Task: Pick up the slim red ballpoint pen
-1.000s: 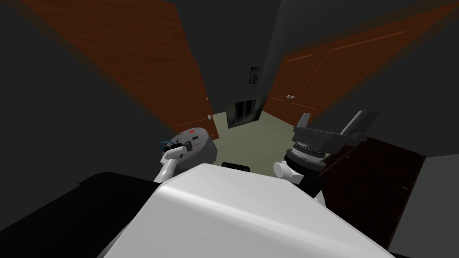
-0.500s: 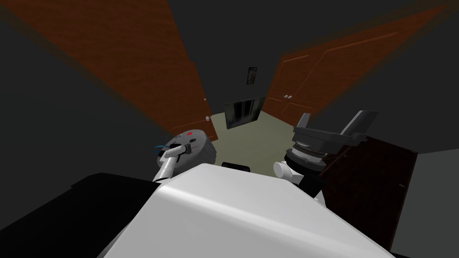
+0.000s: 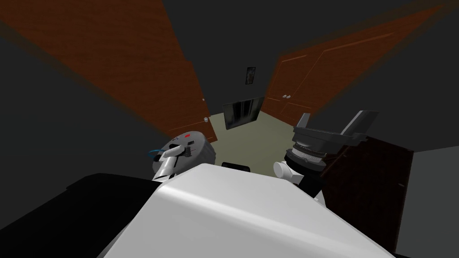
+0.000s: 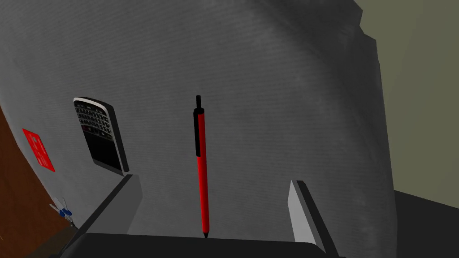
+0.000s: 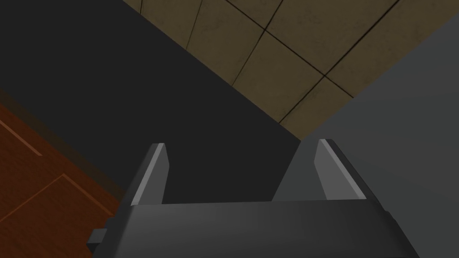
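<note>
A slim red pen [image 4: 202, 172] with a black clip lies flat on a round grey table [image 4: 287, 98]. My left gripper [image 4: 213, 181] hovers just over it, open, with the pen's lower half between the two fingers and touching neither. In the head view the left gripper [image 3: 179, 151] is over the same grey table [image 3: 201, 152], left of my chest. My right gripper [image 3: 334, 118] is raised at the right, open and holding nothing; its fingers [image 5: 157, 156] stand wide apart in the right wrist view.
On the table beside the pen lie a black keypad phone [image 4: 98, 134], a red card [image 4: 38, 148] and a small blue item [image 4: 65, 212] at the rim. A dark brown cabinet [image 3: 372, 188] stands close at my right. Brown doors [image 3: 134, 67] flank an olive floor [image 3: 251, 134].
The whole head view has shifted a little, so I have moved. My left forearm has drawn slightly left and back across the table top. The right arm holds its pose.
</note>
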